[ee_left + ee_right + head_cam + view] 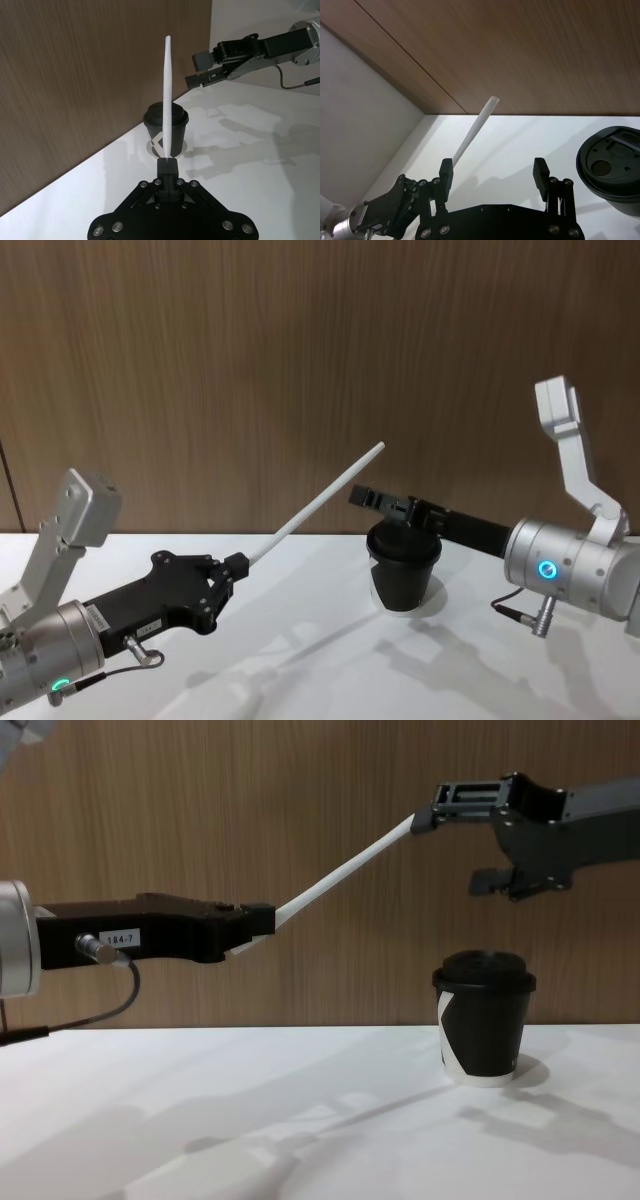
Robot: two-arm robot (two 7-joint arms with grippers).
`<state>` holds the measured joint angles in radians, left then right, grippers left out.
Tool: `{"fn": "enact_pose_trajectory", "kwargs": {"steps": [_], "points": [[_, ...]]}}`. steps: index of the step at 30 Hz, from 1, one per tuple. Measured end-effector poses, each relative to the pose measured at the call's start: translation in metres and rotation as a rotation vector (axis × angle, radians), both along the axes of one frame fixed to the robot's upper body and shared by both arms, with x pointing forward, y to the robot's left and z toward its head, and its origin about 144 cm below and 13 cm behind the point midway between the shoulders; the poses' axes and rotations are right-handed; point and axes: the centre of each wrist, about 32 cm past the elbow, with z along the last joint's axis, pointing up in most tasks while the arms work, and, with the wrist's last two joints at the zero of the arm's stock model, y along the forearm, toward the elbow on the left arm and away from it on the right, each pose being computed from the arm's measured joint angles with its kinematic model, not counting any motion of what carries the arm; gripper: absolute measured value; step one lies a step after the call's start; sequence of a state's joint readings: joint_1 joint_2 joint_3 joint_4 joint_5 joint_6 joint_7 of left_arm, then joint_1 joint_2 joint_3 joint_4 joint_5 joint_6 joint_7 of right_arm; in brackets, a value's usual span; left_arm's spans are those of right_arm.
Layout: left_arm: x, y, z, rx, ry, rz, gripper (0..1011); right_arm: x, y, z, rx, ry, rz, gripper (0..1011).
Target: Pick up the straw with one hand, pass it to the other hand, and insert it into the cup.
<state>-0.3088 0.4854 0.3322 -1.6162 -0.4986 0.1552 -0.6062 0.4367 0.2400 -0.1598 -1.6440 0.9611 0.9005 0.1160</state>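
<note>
Straw (pixel 315 502), thin, white, slants up left of the cup (pixel 403 575) in the head view, lower end pinched by the left gripper (pixel 240 563). Left wrist: straight, before the cup. Right wrist: right gripper (pixel 492 170) gapes wide beside the cup. Chest: tip near it above the cup; handover seems due: straddle, then close.
</note>
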Motion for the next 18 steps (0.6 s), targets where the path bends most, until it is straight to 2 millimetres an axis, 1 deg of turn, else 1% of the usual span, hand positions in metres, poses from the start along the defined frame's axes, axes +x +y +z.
{"fn": "enact_pose_trajectory", "kwargs": {"steps": [18], "points": [[0.0, 0.0, 0.0, 0.0, 0.0, 0.0, 0, 0.008, 0.013, -0.001, -0.003, 0.002, -0.002, 1001]]}}
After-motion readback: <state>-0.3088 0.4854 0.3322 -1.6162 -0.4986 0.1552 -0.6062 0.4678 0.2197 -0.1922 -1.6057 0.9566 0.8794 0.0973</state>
